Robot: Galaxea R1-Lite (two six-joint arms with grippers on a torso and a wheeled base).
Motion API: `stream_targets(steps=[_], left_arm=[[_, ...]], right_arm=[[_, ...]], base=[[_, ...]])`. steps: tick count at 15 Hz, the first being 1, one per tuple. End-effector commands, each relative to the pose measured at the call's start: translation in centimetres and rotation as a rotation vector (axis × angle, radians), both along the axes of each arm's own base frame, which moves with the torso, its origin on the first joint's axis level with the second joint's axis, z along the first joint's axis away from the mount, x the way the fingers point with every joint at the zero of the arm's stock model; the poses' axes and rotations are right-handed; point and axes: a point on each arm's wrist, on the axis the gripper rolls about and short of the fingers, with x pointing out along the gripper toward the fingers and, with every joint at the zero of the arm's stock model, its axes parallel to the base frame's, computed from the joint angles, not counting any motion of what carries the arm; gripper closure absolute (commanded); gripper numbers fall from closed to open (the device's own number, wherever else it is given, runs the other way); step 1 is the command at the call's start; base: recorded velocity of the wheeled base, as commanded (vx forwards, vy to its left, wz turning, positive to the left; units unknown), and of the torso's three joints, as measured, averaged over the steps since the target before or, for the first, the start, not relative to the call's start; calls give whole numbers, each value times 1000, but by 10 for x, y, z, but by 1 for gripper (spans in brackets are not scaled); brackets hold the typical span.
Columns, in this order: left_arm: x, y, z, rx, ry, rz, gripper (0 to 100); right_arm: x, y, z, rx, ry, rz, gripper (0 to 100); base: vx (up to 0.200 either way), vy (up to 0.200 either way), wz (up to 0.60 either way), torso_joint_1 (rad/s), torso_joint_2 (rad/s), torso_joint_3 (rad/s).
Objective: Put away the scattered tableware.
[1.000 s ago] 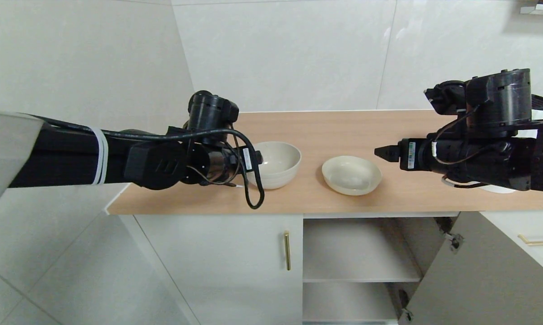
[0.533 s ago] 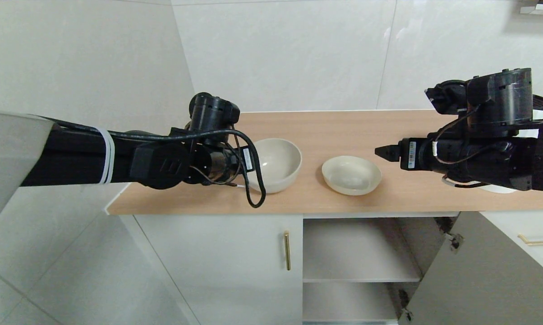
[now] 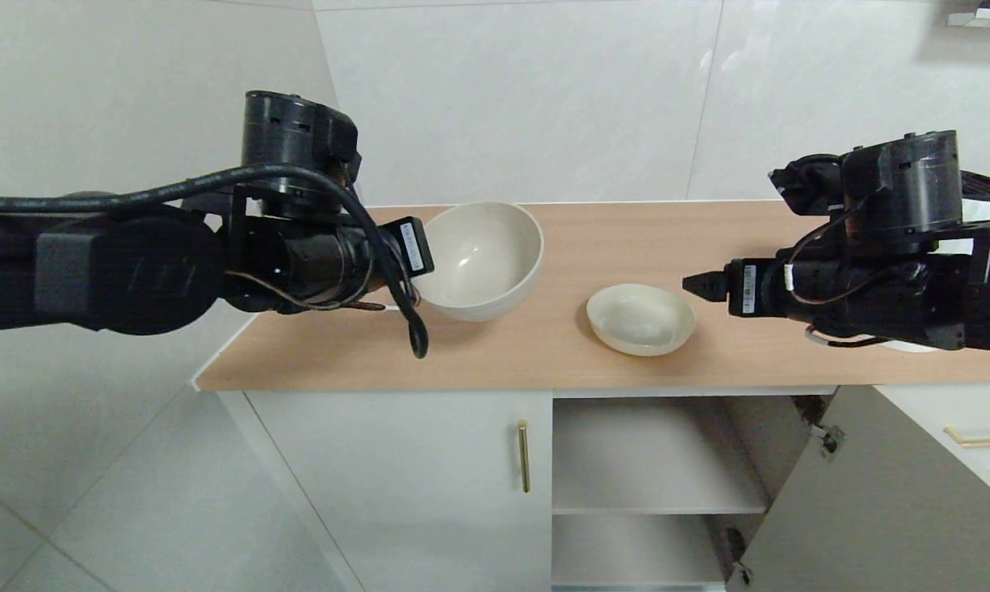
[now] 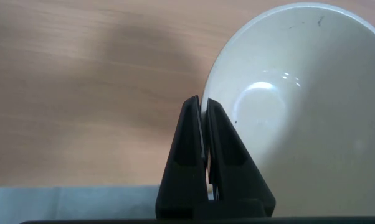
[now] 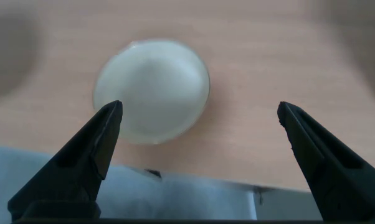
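my left fingers [image 4: 190, 134] clamp the bowl [image 3: 483, 259], now up off the counter [image 3: 626, 234] | shelf [image 3: 643, 481] next | right fingers [image 5: 100, 146] gaping, empty

Wall [image 3: 528, 99]: large white glossy tiles, behind and to the left of the table [image 3: 544, 366]. Table top is light wood grain with a pale front edge. Below it, white cupboard: left door [image 3: 396, 485] closed, with an upright brass handle [image 3: 524, 456]; right door [image 3: 881, 510] swung open, showing two bare white shelves [image 3: 647, 493]. Far right, a drawer front with a level brass handle [image 3: 984, 436].
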Motion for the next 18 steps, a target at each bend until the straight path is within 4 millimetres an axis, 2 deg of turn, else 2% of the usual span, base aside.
stream_targets(steps=[1,7,13,18], left_arm=[[-12,5,11,-25,-22,-25,100],[-12,5,10,-25,-17,-33,100],[-12,4,9,-23,-11,-34,100],[-13,4,9,-22,-10,-36,100]], right_arm=[[12,4,-14,-19,41,-5,0],[50,14,-53,-54,125,-82,0],[69,16,-62,-19,132,-135,0],[76,17,-67,-15,118,-149,0]], base=[[0,0,0,0,0,0],[0,0,0,0,0,0],[0,0,0,0,0,0],[0,0,0,0,0,0]])
